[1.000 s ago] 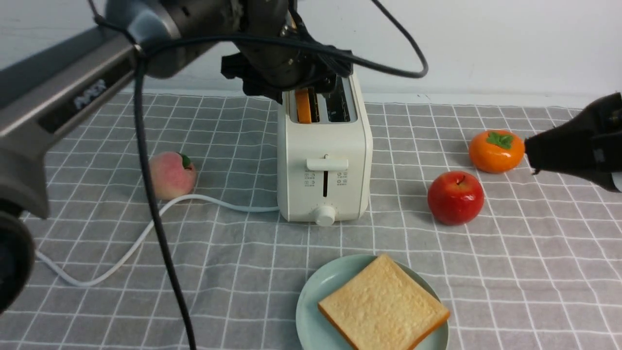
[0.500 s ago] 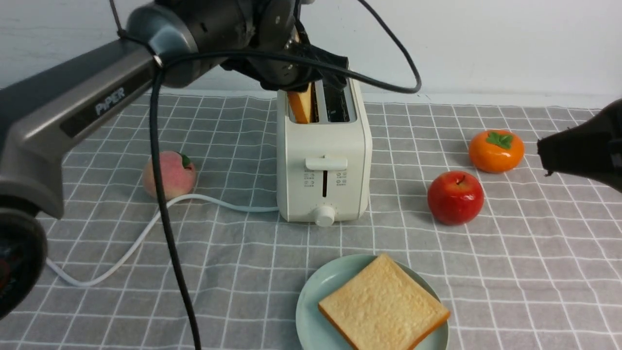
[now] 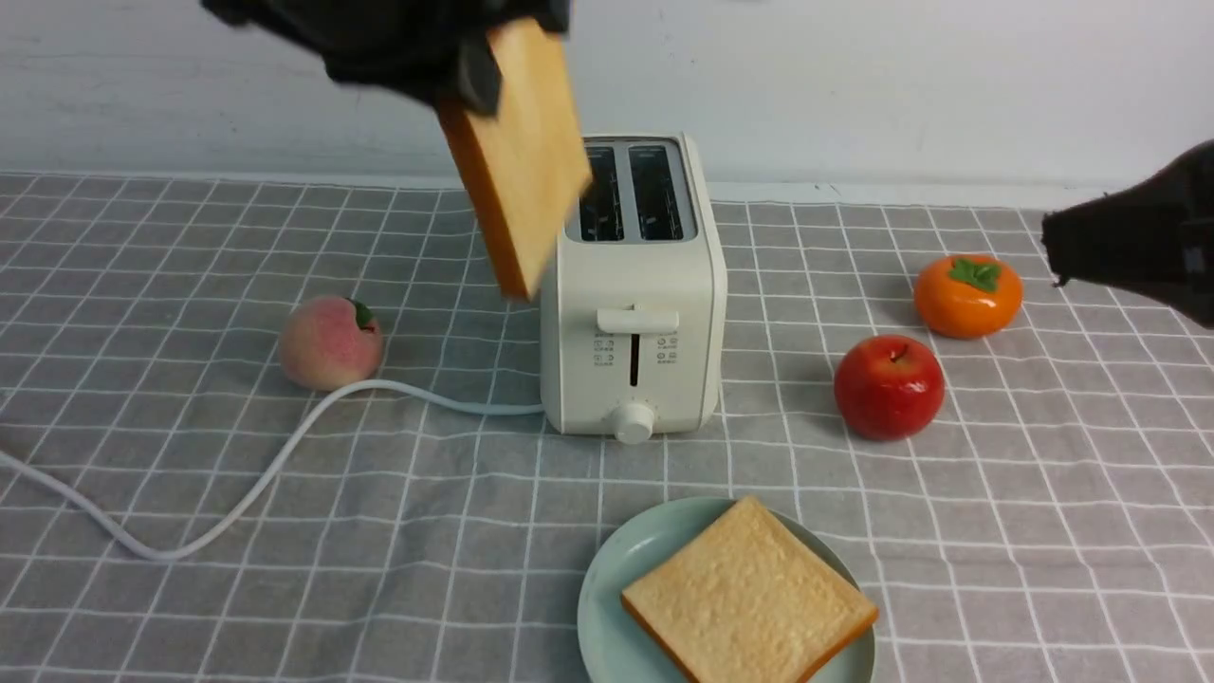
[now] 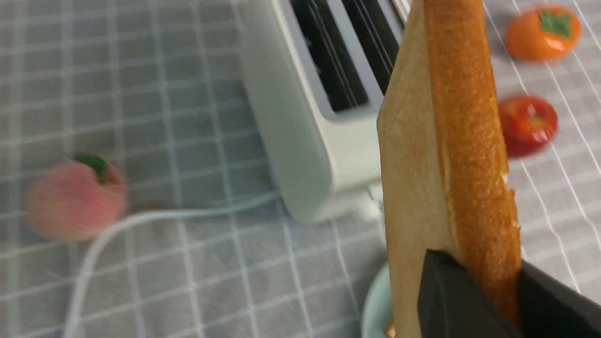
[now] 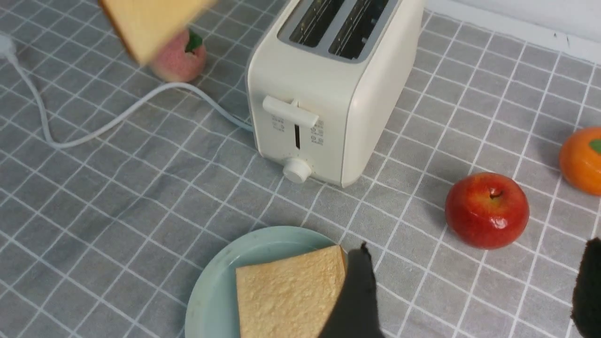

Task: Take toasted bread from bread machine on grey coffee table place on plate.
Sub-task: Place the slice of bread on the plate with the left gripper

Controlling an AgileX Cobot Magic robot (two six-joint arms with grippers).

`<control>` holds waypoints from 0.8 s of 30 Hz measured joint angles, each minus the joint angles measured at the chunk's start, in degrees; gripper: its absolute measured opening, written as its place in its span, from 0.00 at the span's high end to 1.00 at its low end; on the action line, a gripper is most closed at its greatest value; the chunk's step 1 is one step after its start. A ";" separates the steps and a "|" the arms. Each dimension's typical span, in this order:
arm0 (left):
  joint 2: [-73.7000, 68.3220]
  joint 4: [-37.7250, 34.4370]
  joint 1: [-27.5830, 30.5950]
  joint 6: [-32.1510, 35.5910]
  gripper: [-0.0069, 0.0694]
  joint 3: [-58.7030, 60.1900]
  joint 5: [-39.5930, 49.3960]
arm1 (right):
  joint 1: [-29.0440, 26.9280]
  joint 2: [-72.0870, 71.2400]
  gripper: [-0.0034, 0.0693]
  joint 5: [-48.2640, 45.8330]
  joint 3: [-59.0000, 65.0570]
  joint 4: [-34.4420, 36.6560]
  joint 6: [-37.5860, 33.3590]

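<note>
My left gripper (image 3: 455,57) hangs at the top of the front view, shut on the upper edge of a slice of toasted bread (image 3: 522,152). The slice hangs tilted in the air, up and left of the bread machine (image 3: 631,313). In the left wrist view the black fingers (image 4: 446,300) pinch its crust (image 4: 465,141). Both slots of the cream-white bread machine show nothing inside. Another slice (image 3: 749,598) lies flat on the mint-green plate (image 3: 607,588) in front of it. My right gripper (image 5: 474,281) is open above the grey coffee table (image 3: 190,455), at the right edge of the front view, with nothing in it.
A peach (image 3: 330,341) sits left of the bread machine, with the white cord (image 3: 285,446) curling past it toward the front left. A red apple (image 3: 889,384) and an orange persimmon (image 3: 967,294) lie to the right. A white wall closes the back.
The left gripper shut on the slice in the left slot and pulled it up and out, leftward. The left arm rose almost out of the front view. The right gripper barely moved.
</note>
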State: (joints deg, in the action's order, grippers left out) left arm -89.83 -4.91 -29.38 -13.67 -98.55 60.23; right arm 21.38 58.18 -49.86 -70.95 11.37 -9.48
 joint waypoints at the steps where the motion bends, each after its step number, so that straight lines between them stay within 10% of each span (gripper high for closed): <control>1: 0.00 -5.64 0.00 3.37 0.81 4.87 -1.76 | 0.00 0.00 0.19 0.00 0.00 0.20 -0.06; 12: -5.84 -57.24 0.00 38.78 0.81 34.07 -17.91 | 0.00 0.00 0.28 -7.41 0.00 9.78 -11.80; 24: -14.86 -63.62 0.00 42.71 0.75 37.89 -25.70 | 0.00 0.00 0.32 -8.63 0.00 13.25 -14.23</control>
State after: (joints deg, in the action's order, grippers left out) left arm -104.69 -68.53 -29.38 29.05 -60.66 34.53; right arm 21.38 58.18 -58.49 -70.95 24.61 -23.71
